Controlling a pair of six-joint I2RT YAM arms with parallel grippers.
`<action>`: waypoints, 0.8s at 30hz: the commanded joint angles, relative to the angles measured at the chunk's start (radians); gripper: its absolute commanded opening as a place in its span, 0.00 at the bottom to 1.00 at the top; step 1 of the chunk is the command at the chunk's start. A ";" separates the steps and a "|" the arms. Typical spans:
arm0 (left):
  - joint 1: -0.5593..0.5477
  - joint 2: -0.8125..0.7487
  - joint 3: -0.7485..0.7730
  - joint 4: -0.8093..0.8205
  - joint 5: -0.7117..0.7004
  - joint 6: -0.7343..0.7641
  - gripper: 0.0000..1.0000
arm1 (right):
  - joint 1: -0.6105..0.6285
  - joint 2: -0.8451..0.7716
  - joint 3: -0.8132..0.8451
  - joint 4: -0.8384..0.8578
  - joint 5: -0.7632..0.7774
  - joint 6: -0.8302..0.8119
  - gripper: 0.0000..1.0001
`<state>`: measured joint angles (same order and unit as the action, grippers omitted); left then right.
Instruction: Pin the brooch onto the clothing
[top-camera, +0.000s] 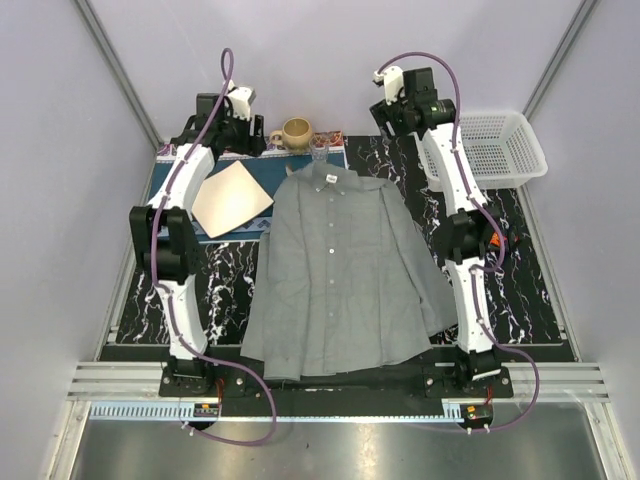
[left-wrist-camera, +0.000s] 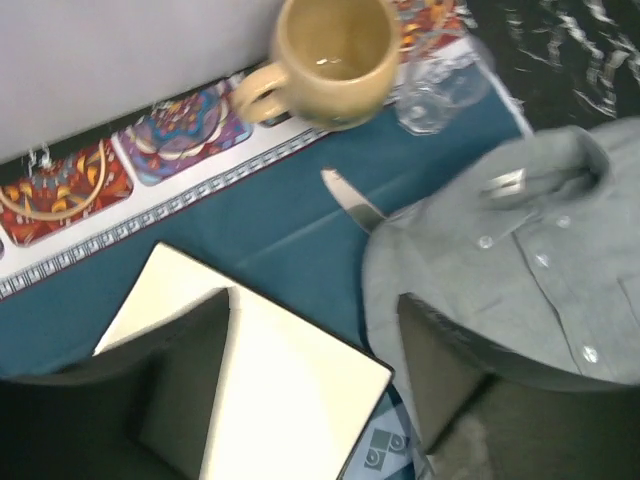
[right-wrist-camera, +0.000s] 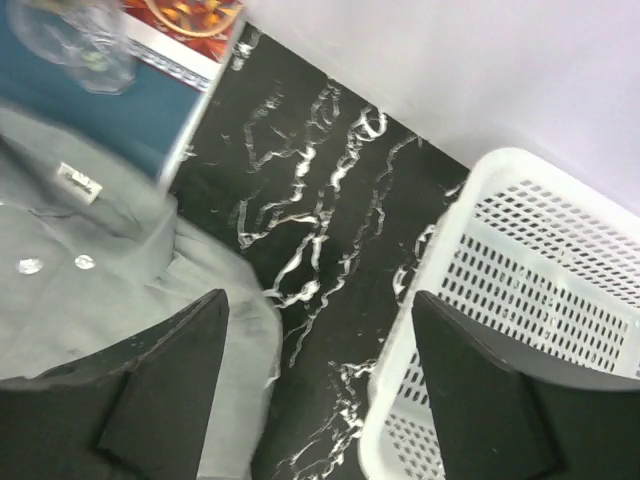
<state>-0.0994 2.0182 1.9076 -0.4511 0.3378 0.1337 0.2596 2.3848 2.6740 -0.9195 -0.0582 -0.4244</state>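
Left tool, right tool hover parted.

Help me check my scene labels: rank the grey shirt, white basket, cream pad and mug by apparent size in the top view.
1. grey shirt, by far the largest
2. white basket, partly hidden by the right arm
3. cream pad
4. mug, smallest

You have one grey shirt, one yellow mug, one clear glass, one white basket, one blue placemat and one cream sheet on the table, plus two arms: the left arm and the right arm.
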 joint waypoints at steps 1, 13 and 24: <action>0.036 -0.027 0.093 0.028 -0.028 -0.042 0.77 | -0.031 0.039 0.249 -0.148 0.047 0.003 0.84; 0.014 -0.462 -0.474 -0.231 0.272 0.268 0.80 | -0.094 -0.491 -0.664 -0.127 -0.245 -0.043 0.91; -0.265 -0.820 -1.040 -0.598 0.254 0.704 0.74 | -0.068 -0.754 -1.161 -0.231 -0.399 -0.100 0.85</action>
<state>-0.2962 1.2549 0.9939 -0.9527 0.5903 0.7319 0.1635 1.6588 1.6024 -1.1156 -0.3855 -0.5011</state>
